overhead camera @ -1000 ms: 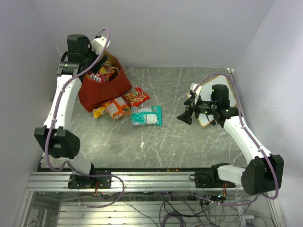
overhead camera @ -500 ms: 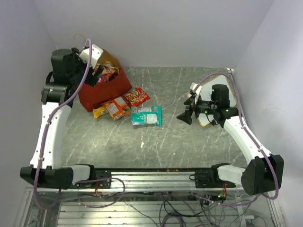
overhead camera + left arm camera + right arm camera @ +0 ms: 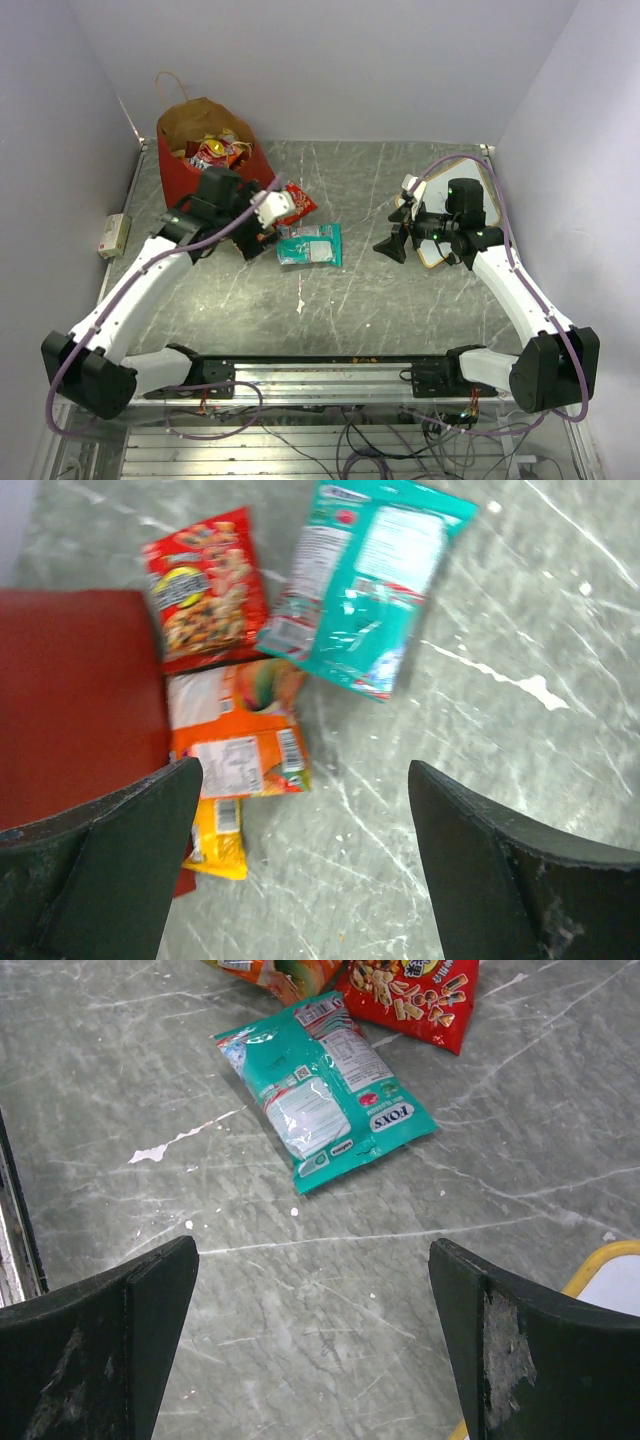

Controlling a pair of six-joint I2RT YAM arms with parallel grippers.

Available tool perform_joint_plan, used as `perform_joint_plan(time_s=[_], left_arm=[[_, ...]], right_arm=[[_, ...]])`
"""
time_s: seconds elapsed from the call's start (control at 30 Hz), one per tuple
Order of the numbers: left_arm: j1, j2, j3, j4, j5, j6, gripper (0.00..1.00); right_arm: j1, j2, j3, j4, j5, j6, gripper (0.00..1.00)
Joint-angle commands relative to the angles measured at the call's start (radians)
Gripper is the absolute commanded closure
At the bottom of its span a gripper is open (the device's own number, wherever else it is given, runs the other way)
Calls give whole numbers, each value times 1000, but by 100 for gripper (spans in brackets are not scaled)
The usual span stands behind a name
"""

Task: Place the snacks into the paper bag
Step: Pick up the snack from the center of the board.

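One flat orange foil packet (image 3: 235,742) looks light, floppy, slippery; pinch its crimped edge. Left gripper (image 3: 305,778) and right gripper (image 3: 312,1252) gape empty.

In the left wrist view, the paper bag (image 3: 70,700) is cut off at the 9 o'clock edge. The orange packet (image 3: 235,742) overlaps the 12 o'clock end of the yellow packet (image 3: 222,838), and a finger (image 3: 110,870) hides that packet's 8 o'clock edge. In the top view, the left arm (image 3: 160,265) overlies both packets so that neither can be made out, and the packets inside the bag (image 3: 215,152) are too small to tell apart. In the right wrist view, the red packet (image 3: 415,990) and the orange packet are cut off at 12 o'clock, and the white board (image 3: 615,1285) at 4 o'clock.
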State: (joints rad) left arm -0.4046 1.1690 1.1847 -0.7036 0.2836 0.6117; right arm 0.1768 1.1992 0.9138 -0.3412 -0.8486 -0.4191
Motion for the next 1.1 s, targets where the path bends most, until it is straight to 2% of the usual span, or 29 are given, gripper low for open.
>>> perform_joint_plan(time_s=[0.0,0.13,0.43,1.07], left_arm=[[-120,61,-53,32,-44,136,6],[-168,152,-91,84,-53,240,7],[-179,320,-168,256,-65,422,9],[-215,434,-321,514,-140,520,7]], right_arm=[[-9,-24,1,17,4,-3,0],[-19,-36,-2,19,9,-7,0],[-33,-28,-4,17,9,-13,0],[-33,-9,-4,9,12,-27,0]])
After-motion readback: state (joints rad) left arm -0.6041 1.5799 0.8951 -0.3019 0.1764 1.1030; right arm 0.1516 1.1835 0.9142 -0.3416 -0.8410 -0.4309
